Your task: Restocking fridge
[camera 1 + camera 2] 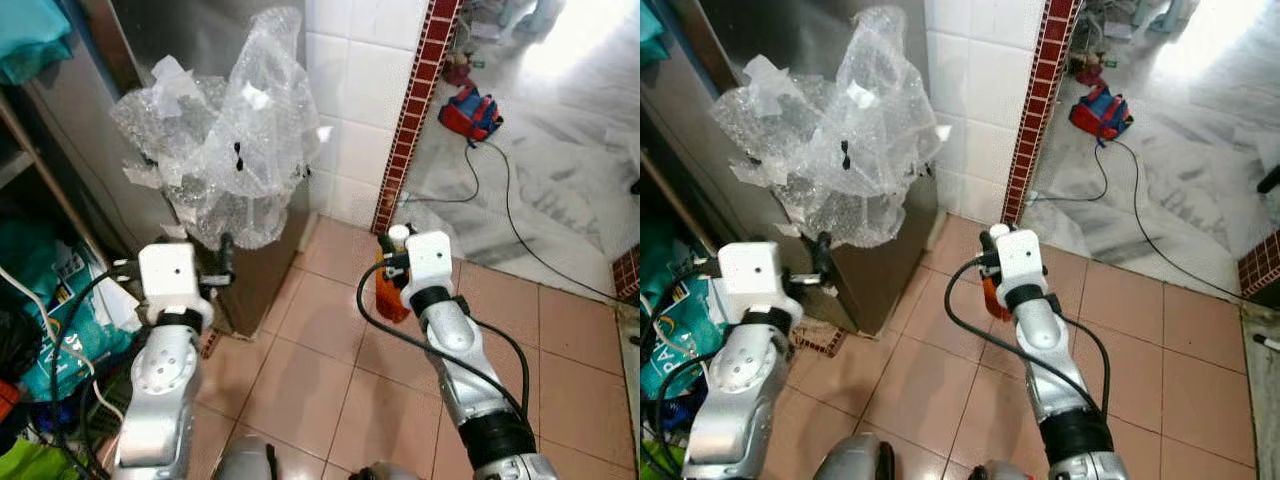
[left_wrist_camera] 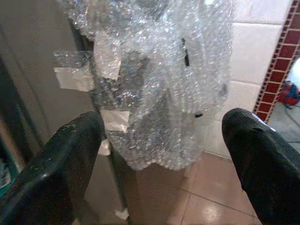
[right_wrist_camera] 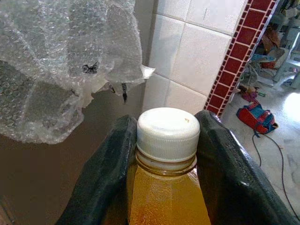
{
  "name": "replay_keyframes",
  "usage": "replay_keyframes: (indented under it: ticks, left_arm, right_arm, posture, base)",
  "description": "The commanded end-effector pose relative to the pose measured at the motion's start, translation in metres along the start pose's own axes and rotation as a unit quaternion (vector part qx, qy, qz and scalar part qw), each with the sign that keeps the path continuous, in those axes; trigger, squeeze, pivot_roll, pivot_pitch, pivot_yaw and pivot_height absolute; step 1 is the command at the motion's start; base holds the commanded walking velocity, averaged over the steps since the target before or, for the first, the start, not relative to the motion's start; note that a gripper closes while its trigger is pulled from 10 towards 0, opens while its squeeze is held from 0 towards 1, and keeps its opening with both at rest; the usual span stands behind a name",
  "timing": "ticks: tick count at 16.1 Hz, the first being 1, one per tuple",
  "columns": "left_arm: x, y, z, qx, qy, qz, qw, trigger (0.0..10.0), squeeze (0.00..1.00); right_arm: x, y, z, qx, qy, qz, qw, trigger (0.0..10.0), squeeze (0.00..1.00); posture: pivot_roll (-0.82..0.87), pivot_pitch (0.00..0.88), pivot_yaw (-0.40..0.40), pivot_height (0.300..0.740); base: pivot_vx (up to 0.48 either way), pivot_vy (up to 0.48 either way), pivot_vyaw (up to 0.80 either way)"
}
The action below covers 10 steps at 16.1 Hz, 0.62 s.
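Observation:
My right gripper (image 3: 166,140) is shut on a bottle of orange juice (image 3: 166,197) with a white cap (image 3: 168,132), held upright over the tiled floor; in the head view the bottle (image 1: 390,285) peeks out beside the wrist. The fridge (image 1: 215,30) is a steel cabinet standing to the left, its door edge wrapped in taped bubble wrap (image 1: 225,140). My left gripper (image 2: 161,154) is open, its fingertips (image 2: 70,150) pointing at the bubble wrap (image 2: 159,75) a short way from it. The left gripper (image 1: 225,262) sits well above the fridge's lower corner.
A white tiled wall (image 1: 360,90) with a red brick strip (image 1: 410,110) stands right of the fridge. A red and blue bag (image 1: 470,112) and a black cable (image 1: 500,190) lie on the marble floor beyond. Shelves with bags (image 1: 60,300) crowd the left side.

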<state>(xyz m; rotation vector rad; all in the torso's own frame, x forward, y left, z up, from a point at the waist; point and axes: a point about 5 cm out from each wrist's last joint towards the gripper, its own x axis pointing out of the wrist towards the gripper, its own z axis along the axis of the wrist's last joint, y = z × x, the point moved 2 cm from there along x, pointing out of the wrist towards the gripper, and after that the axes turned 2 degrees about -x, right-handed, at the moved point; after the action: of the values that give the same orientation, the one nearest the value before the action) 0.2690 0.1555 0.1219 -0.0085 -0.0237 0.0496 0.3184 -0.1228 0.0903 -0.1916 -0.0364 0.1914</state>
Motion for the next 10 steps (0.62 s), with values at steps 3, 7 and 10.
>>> replay_keyframes:
  ticks: [3,7,10]
  left_arm:
    - [-0.006,0.005,-0.004,-0.006,0.016,0.009,1.0,10.0,0.0]
    - [-0.008,-0.001,-0.005,0.002,0.021,-0.007,1.0,10.0,0.0]
    - [-0.009,-0.001,-0.005,0.004,0.022,-0.013,1.0,10.0,0.0]
  right_arm:
    - [0.001,-0.001,0.018,0.0,-0.029,-0.002,1.0,10.0,0.0]
    - [-0.009,-0.01,0.013,0.003,-0.017,-0.022,1.0,10.0,0.0]
    - [-0.013,-0.008,0.01,0.005,-0.012,-0.023,1.0,10.0,0.0]
  posture:
    - [0.14,0.098,-0.017,0.74]
    - [0.13,0.118,-0.004,0.74]
    - [0.14,0.117,-0.003,0.74]
  base:
    - [0.0,0.334,0.0]
    - [0.0,0.16,0.0]
    - [0.0,0.0,0.0]
